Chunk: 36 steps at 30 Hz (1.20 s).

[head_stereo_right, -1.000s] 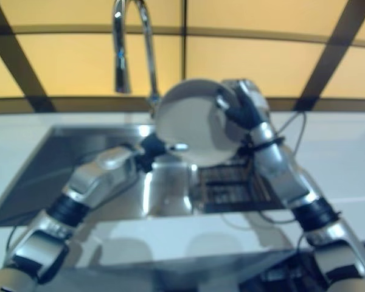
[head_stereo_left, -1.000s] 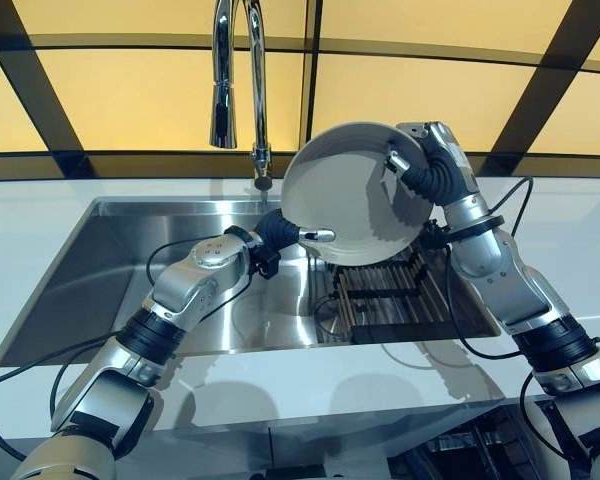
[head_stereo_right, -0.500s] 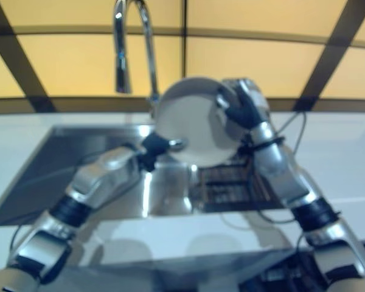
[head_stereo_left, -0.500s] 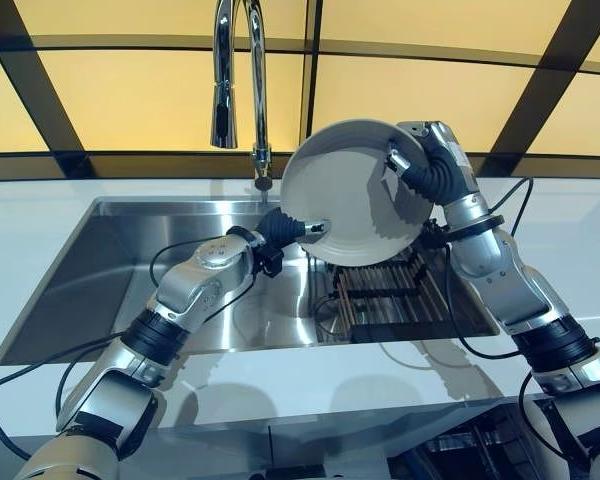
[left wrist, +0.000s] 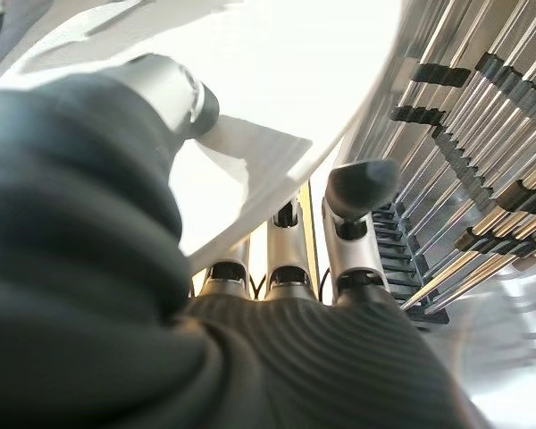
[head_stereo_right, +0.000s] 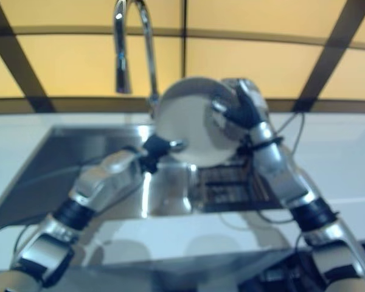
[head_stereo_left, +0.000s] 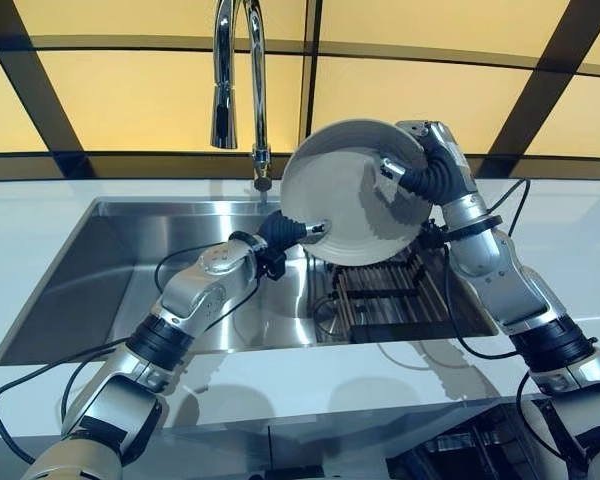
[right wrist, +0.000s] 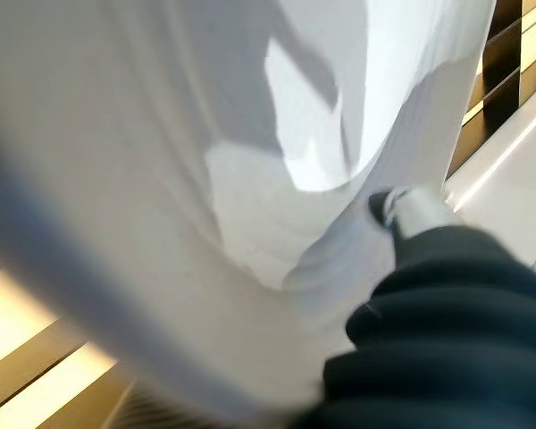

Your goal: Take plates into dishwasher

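— Where's everything, big to small?

— The sink (head_stereo_left: 130, 270), then the dark rack (head_stereo_left: 390, 295) in its right half, then the white plate (head_stereo_left: 345, 195) held on edge above the rack.

— Who has it?

— The left hand. The right hand (head_stereo_left: 420, 175) is letting go of the upper rim, thumb off the face; the left hand (head_stereo_left: 298, 230) pinches the lower edge.

— Advice?

— I'd keep the left grip firm — lift clear of the faucet (head_stereo_left: 235, 75) before turning.

— How were the arms built?
— Silver-grey shells with black joint bands.
— And each hand?
— The left hand (head_stereo_left: 298, 229) and right hand (head_stereo_left: 412, 168) had dark ribbed covers and silver, dark-tipped fingers.
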Available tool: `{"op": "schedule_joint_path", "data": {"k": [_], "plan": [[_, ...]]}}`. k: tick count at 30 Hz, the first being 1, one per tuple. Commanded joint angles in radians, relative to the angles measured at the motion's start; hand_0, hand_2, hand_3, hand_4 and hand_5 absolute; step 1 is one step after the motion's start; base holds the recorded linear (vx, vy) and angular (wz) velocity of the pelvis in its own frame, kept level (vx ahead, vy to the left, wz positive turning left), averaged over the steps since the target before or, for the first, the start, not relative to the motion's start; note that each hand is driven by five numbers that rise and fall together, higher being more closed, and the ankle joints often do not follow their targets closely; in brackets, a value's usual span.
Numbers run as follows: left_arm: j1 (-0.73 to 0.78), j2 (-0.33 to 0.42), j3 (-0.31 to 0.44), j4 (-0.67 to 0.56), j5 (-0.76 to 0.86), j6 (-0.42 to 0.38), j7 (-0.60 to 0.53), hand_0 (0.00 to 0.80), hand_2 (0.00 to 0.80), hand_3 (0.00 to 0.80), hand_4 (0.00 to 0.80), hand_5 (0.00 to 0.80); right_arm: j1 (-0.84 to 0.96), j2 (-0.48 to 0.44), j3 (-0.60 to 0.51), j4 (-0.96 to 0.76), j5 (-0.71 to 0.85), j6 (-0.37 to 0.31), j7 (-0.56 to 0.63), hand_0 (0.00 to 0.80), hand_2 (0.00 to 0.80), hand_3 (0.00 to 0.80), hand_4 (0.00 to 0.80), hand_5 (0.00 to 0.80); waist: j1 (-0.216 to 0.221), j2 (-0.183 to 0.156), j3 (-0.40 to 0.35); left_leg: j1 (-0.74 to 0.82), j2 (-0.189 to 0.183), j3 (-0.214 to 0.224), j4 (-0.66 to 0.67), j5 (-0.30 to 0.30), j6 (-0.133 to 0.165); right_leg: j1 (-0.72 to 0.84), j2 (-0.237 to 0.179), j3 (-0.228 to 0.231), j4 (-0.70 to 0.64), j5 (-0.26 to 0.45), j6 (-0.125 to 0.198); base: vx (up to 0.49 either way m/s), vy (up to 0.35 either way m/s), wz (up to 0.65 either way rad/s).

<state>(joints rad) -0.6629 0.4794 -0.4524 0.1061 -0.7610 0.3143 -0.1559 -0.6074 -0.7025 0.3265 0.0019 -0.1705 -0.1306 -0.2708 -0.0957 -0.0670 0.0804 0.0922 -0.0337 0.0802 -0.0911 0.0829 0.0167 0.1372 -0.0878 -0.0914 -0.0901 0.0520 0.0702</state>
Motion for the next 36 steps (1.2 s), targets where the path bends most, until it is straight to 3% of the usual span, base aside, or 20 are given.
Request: {"op": "schedule_joint_path", "data": {"k": [1,15,21,27,32,36], "plan": [[-0.077,-0.056,0.018,0.012,-0.021,-0.112,0.032,0.8,0.8,0.8,0.8,0.8,-0.087,0.026,-0.029,-0.053,0.048,-0.024,-0.019,0.0,0.0,0.0,0.0,0.0,0.019,0.049,-0.018,0.048,-0.003,0.035,0.004,-0.114,-0.009,-0.001,0.072,-0.026,0.006,-0.035,0.015,0.0,0.0,0.0],[-0.081,-0.042,0.045,-0.013,0.116,-0.217,0.144,0.8,0.8,0.8,0.8,0.8,-0.05,0.082,-0.083,-0.063,0.288,0.054,-0.001,0.0,0.0,0.0,0.0,0.0,0.017,0.046,-0.013,0.053,0.0,0.032,0.004,-0.113,-0.01,0.004,0.071,-0.029,0.008,-0.036,0.012,0.0,0.0,0.0],[-0.117,0.023,0.07,-0.051,0.376,-0.325,0.259,0.8,0.8,0.8,0.8,0.8,0.002,0.145,-0.151,-0.073,0.592,0.087,0.009,0.0,0.0,0.0,0.0,0.0,0.014,0.042,-0.016,0.052,0.001,0.034,0.004,-0.113,-0.013,0.004,0.069,-0.03,0.007,-0.035,0.01,0.0,0.0,0.0],[-0.184,0.121,0.08,-0.056,0.523,-0.405,0.381,0.8,0.8,0.8,0.8,0.8,0.067,0.208,-0.202,-0.055,0.831,0.113,0.048,0.0,0.0,0.0,0.0,0.0,0.006,0.047,-0.027,0.05,0.002,0.045,0.004,-0.112,-0.016,0.0,0.066,-0.034,0.008,-0.033,0.01,0.0,0.0,0.0],[-0.22,0.157,0.074,-0.052,0.596,-0.44,0.44,0.8,0.8,0.8,0.8,0.8,0.096,0.231,-0.217,-0.04,0.911,0.142,0.058,0.0,0.0,0.0,0.0,0.0,0.003,0.049,-0.036,0.046,0.003,0.049,0.004,-0.111,-0.017,-0.004,0.065,-0.036,0.007,-0.032,0.01,0.0,0.0,0.0],[-0.245,0.184,0.055,-0.056,0.705,-0.462,0.492,0.8,0.8,0.8,0.8,0.8,0.132,0.255,-0.233,-0.026,1.109,0.218,0.068,0.0,0.0,0.0,0.0,0.0,-0.005,0.05,-0.044,0.045,0.003,0.052,0.004,-0.111,-0.018,-0.005,0.063,-0.035,0.005,-0.032,0.01,0.0,0.0,0.0]]}}
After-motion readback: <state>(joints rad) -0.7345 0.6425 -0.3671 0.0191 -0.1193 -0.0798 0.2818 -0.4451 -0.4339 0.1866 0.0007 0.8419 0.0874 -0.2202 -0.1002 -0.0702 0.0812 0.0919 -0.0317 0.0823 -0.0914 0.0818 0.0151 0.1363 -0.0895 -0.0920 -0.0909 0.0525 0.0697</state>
